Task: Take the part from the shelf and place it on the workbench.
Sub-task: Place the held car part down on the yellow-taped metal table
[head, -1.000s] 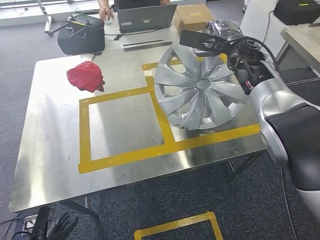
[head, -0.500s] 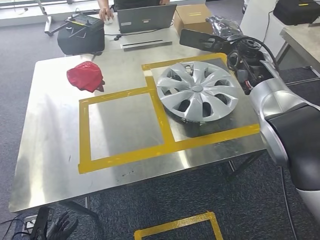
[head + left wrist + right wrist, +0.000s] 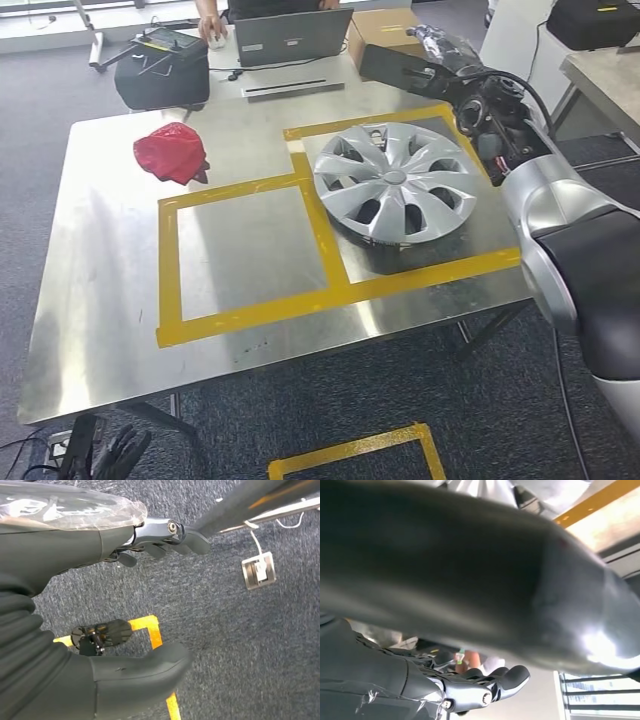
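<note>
The part, a silver wheel cover (image 3: 395, 181), lies flat on the steel workbench (image 3: 106, 280), inside the right-hand square of yellow tape (image 3: 423, 275). My right hand (image 3: 400, 70) hovers just beyond the cover's far right rim, its dark fingers stretched out flat and holding nothing. In the right wrist view the thick thumb (image 3: 478, 575) is a blur close to the lens, with the fingers (image 3: 497, 682) straight and apart from it. My left hand (image 3: 113, 455) hangs low beside the table's near left corner. Its fingers (image 3: 170, 535) and thumb (image 3: 143, 675) are spread over the carpet, with nothing in them.
A crumpled red cloth (image 3: 172, 152) lies at the workbench's far left. Behind it stand a black bag (image 3: 162, 70), a laptop (image 3: 294, 35) with a person's hand (image 3: 211, 25) beside it, and a cardboard box (image 3: 386, 30). A yellow tape outline (image 3: 362, 455) marks the carpet.
A second ago my right hand held the wheel cover tilted up on edge. The cover has dropped flat into the right square, and the hand has let go and drawn slightly away.
</note>
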Action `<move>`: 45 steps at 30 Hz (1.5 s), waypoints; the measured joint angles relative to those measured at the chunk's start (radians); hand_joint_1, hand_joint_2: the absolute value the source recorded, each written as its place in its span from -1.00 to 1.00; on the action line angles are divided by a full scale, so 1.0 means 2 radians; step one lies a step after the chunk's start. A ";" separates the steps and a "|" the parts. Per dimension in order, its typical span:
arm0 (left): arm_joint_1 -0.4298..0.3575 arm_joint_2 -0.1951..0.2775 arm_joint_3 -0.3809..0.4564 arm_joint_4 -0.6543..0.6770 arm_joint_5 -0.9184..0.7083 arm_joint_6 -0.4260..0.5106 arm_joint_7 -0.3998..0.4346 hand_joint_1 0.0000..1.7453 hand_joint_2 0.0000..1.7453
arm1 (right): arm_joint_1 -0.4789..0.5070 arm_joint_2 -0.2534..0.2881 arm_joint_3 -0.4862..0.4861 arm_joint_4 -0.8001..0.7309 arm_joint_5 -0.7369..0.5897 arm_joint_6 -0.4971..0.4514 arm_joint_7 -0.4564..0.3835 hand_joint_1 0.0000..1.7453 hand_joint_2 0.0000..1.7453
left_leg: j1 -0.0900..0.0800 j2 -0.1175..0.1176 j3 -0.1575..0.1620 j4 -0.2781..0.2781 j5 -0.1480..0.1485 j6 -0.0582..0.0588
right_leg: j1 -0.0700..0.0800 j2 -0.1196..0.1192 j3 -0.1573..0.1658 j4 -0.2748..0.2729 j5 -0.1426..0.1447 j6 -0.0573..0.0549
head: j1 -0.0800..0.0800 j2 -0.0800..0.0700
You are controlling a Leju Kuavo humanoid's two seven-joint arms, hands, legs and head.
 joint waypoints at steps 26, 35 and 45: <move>0.017 0.012 0.000 0.000 0.024 0.001 -0.021 -1.00 -1.00 | 0.191 -0.053 -0.106 -0.255 -0.568 0.125 -0.023 -1.00 -1.00 | 0.000 0.000 0.001 0.000 -0.001 0.000 | 0.000 0.000 0.001 -0.001 0.000 0.000 | 0.001 0.000; 0.023 0.017 0.000 0.000 0.029 0.009 -0.021 -1.00 -1.00 | 0.327 -0.086 -0.121 -0.459 -0.634 0.096 0.014 -1.00 -1.00 | 0.000 0.000 0.001 0.000 -0.001 0.000 | 0.000 0.000 0.001 -0.001 -0.001 0.001 | 0.000 0.000; 0.024 0.018 0.000 0.000 0.033 0.012 -0.022 -1.00 -1.00 | 0.386 -0.099 -0.141 -0.573 -0.644 0.093 0.019 -1.00 -1.00 | 0.000 0.001 0.001 0.000 -0.001 0.001 | 0.000 0.000 0.001 -0.001 -0.001 0.000 | 0.000 0.000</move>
